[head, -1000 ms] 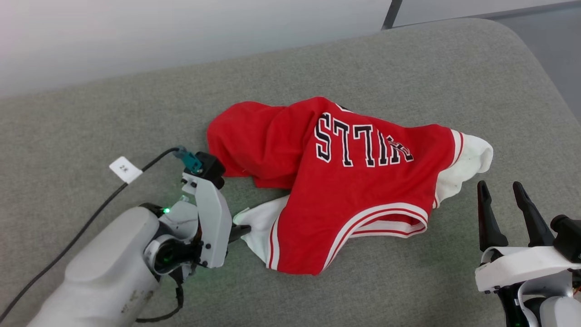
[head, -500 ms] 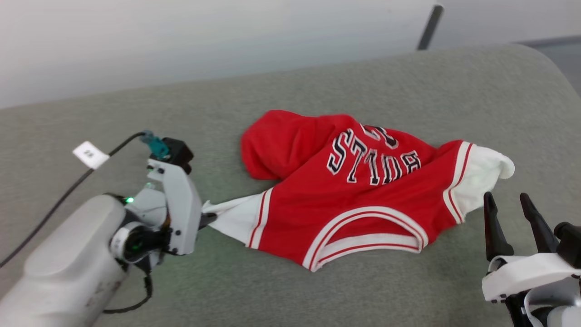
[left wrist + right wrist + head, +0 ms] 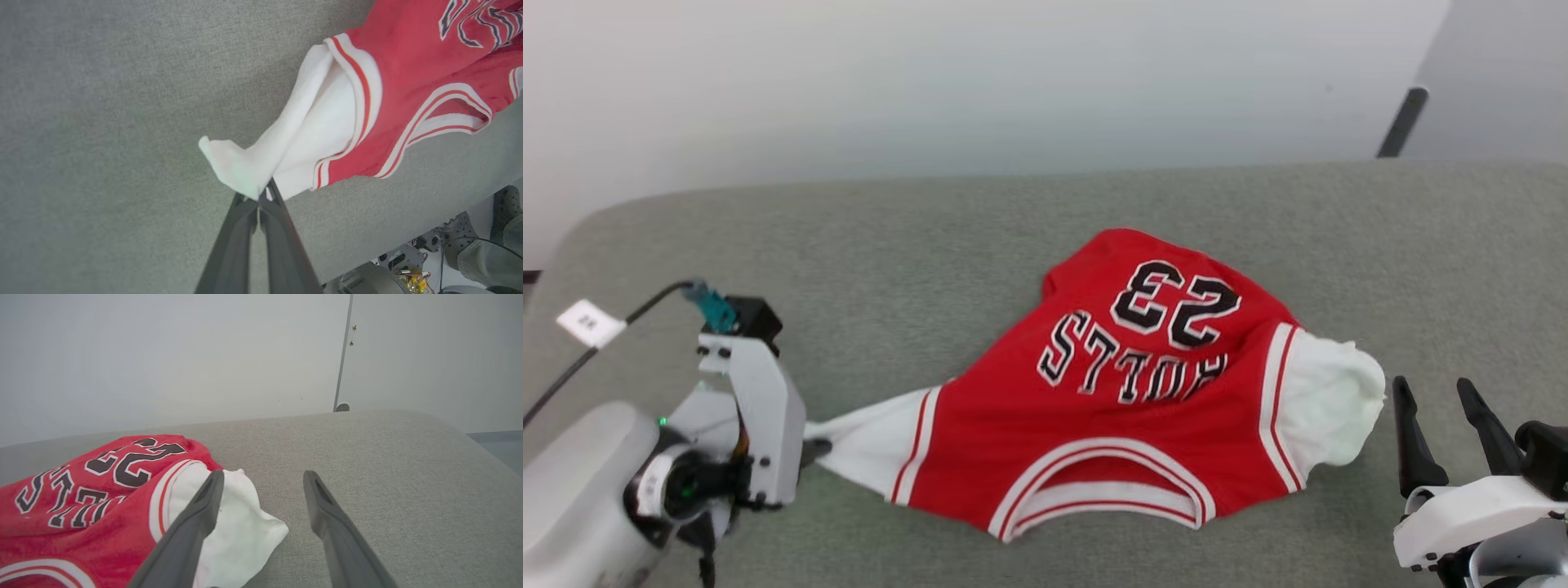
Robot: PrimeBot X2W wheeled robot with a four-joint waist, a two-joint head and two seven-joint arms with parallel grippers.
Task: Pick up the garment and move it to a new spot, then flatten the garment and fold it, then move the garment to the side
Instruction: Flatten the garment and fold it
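**A:** What's around, biggest first?

**B:** One pale wall at the back. Below it is one grey upholstered surface with rounded corners.

**A:** And the garment?

**B:** There is one, lying on that surface right of the middle in the head view. Its red side is up, with the lettering upside down from here. White lining spills out at both ends.

**A:** Grippers?

**B:** Two. The left gripper is clenched on the white tip at the garment's left end, and the cloth is drawn out in a taut tail towards it. The right gripper has its fingers spread and holds nothing. It sits just beside the white bunch at the garment's right end (in its wrist view one finger overlaps that bunch, but I cannot tell if they touch).

**A:** Smaller bits?

**B:** One black cable runs off the left arm, carrying one white tag. One dark pole stands against the wall at upper right.
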